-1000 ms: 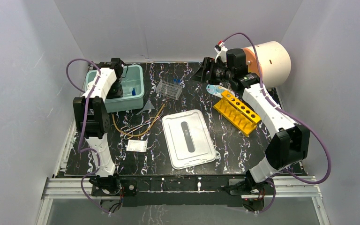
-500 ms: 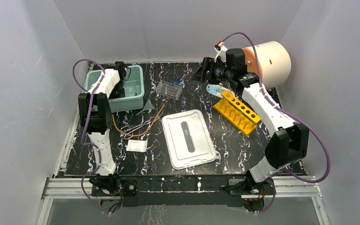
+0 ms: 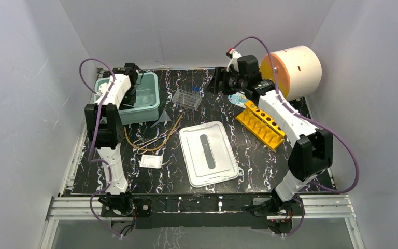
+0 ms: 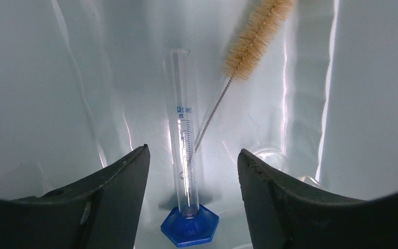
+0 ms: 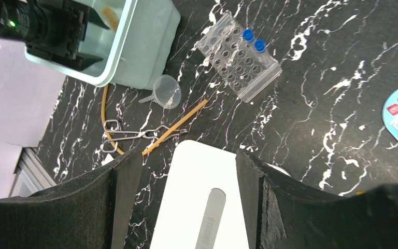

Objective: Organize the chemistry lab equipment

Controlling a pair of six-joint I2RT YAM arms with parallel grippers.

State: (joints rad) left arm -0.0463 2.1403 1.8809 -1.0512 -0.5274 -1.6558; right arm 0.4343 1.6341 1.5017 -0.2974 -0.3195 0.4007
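Note:
My left gripper (image 3: 130, 97) is open and empty inside the teal bin (image 3: 147, 111). In its wrist view (image 4: 193, 150) a clear graduated cylinder (image 4: 184, 155) with a blue base lies between the jaws without touching them, next to a bristle brush (image 4: 254, 36). My right gripper (image 3: 218, 80) is open and empty, held high over the back of the table (image 5: 187, 153). Below it are the clear tube rack (image 5: 238, 65) with two blue-capped tubes (image 5: 253, 40), the funnel (image 5: 167, 92), tan tubing (image 5: 173, 127) and metal tongs (image 5: 129, 136). The yellow rack (image 3: 263, 124) is at the right, the white packet (image 3: 151, 161) at the front left.
A white bin lid (image 3: 208, 153) lies in the middle of the black marbled table. A blue and white packet (image 3: 238, 98) lies behind the yellow rack. The big cream drum (image 3: 295, 70) stands at the back right. Grey walls close in the back and sides.
My right gripper has moved slightly left, away from the drum, whose orange face now shows more. My left arm has shifted slightly over the bin.

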